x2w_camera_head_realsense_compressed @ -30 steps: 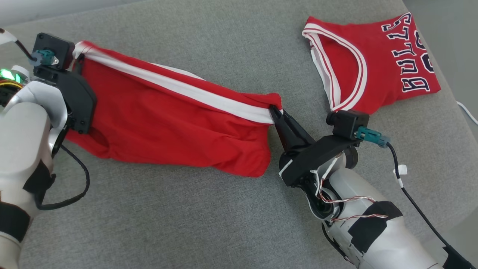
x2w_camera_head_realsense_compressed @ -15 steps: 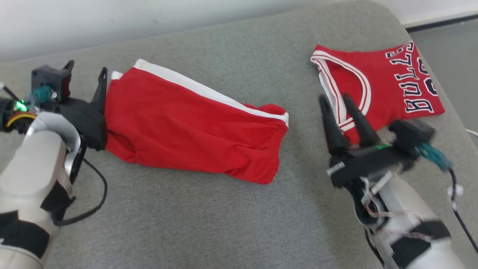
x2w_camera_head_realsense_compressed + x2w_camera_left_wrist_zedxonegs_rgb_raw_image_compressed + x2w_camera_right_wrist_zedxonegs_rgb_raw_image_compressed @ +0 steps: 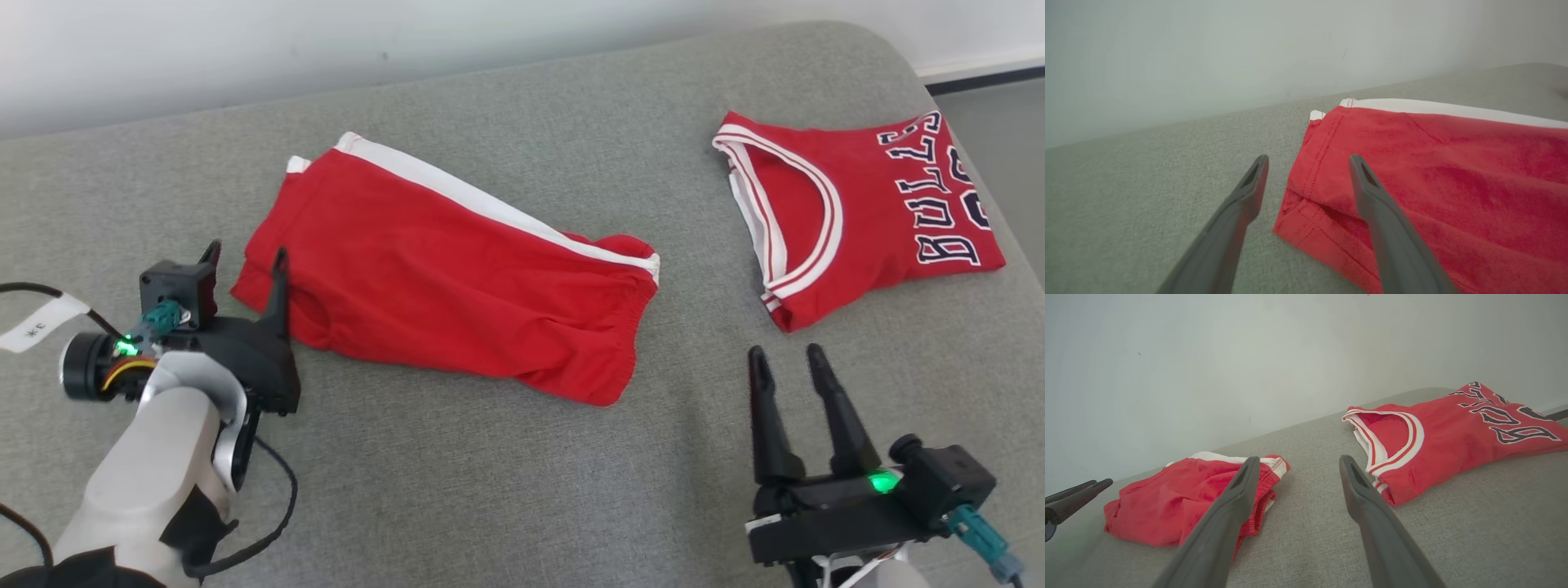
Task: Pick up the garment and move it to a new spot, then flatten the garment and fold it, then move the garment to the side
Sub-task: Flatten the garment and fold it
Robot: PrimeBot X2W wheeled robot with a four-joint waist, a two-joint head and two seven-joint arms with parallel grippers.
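Observation:
The garment, a pair of red shorts (image 3: 457, 278) with a white side stripe, lies folded and flat in the middle of the grey cushion (image 3: 490, 490). My left gripper (image 3: 247, 251) is open at the shorts' left hem, with its right finger over the cloth edge and nothing held. In the left wrist view the left gripper (image 3: 1308, 159) straddles the hem of the shorts (image 3: 1433, 171). My right gripper (image 3: 784, 353) is open and empty, near the front right, apart from the shorts. The right wrist view has the right gripper (image 3: 1299, 459) aimed between the shorts (image 3: 1180, 490) and a jersey.
A folded red Bulls jersey (image 3: 865, 212) lies at the back right, also seen as the jersey (image 3: 1453, 433) in the right wrist view. A pale wall (image 3: 326, 41) runs behind the cushion. The cushion's rounded right edge drops to the floor (image 3: 1008, 102).
Both grippers have opened and let go of the shorts, which now lie flat. Both arms have drawn back toward the near edge. The head camera has also shifted.

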